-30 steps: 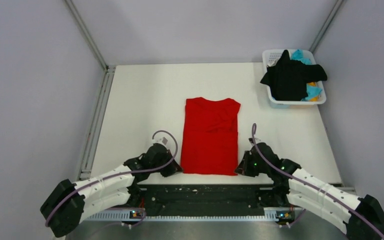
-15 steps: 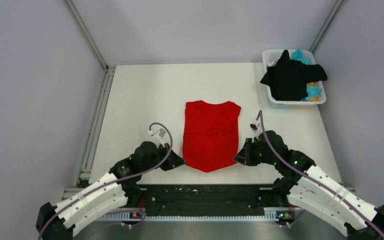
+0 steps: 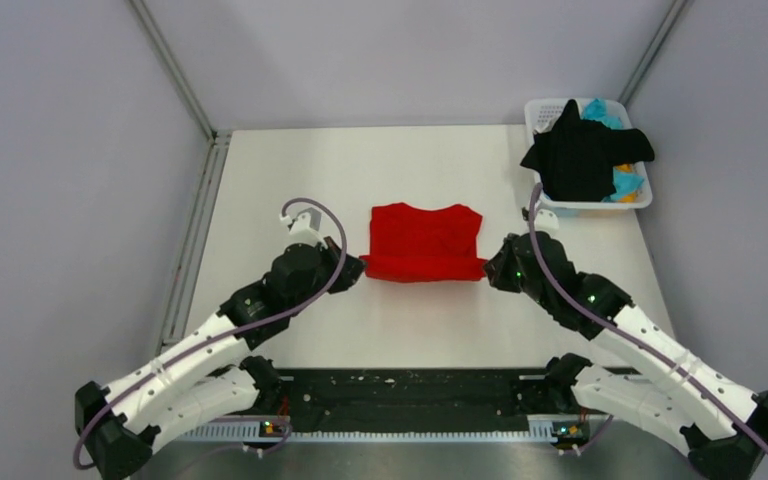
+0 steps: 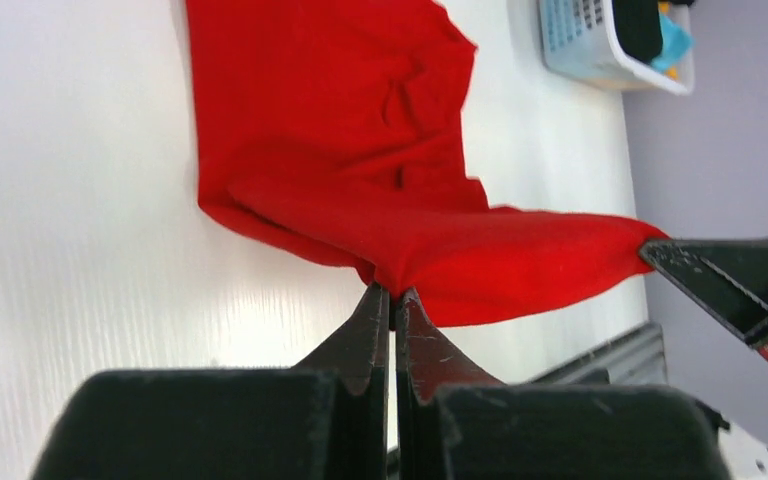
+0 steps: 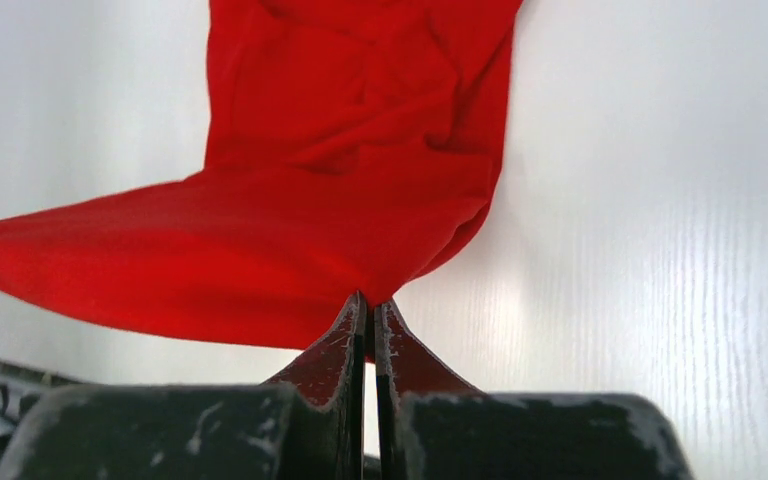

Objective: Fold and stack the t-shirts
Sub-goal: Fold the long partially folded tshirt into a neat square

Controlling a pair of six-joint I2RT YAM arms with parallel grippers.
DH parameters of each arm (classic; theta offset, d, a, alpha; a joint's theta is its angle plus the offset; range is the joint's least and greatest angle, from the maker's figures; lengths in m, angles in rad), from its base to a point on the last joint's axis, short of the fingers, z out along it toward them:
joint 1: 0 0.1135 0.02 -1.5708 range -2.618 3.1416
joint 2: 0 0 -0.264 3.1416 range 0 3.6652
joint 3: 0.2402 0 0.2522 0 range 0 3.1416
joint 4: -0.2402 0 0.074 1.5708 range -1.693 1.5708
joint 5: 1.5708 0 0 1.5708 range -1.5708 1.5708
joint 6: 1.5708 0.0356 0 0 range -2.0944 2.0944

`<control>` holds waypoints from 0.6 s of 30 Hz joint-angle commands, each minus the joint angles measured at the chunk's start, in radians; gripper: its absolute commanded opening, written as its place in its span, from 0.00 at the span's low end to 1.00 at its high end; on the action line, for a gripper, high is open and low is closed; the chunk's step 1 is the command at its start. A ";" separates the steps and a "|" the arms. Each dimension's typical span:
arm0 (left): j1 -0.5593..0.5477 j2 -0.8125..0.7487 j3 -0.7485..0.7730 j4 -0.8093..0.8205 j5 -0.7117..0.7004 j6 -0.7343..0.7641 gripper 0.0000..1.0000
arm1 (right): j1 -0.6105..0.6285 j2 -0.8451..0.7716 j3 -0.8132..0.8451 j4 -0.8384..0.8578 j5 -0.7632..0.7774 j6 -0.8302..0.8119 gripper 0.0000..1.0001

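Observation:
The red t-shirt (image 3: 424, 243) lies mid-table, its near hem lifted and carried back over the rest. My left gripper (image 3: 358, 268) is shut on the hem's left corner, and my right gripper (image 3: 491, 270) is shut on its right corner. In the left wrist view the red t-shirt (image 4: 380, 170) bunches into the left gripper (image 4: 391, 293); the hem stretches right to the other gripper's tip (image 4: 730, 280). The right wrist view shows the red t-shirt (image 5: 340, 170) pinched by the right gripper (image 5: 369, 303). A black t-shirt (image 3: 580, 155) drapes over the basket, with cyan cloth (image 3: 605, 113) and a bit of orange beneath.
The white plastic basket (image 3: 600, 203) stands at the table's back right corner, close behind my right arm. Grey walls enclose the table on three sides, with a metal rail (image 3: 192, 245) along its left edge. A black strip (image 3: 410, 390) runs along the near edge between the arm bases.
Both grippers have carried the red shirt's near hem up and away from the near edge, toward the collar. The shirt's visible length has roughly halved.

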 commanded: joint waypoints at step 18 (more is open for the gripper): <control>0.298 0.610 0.441 0.088 -0.075 0.245 0.00 | -0.258 0.348 0.144 0.424 0.122 -0.155 0.00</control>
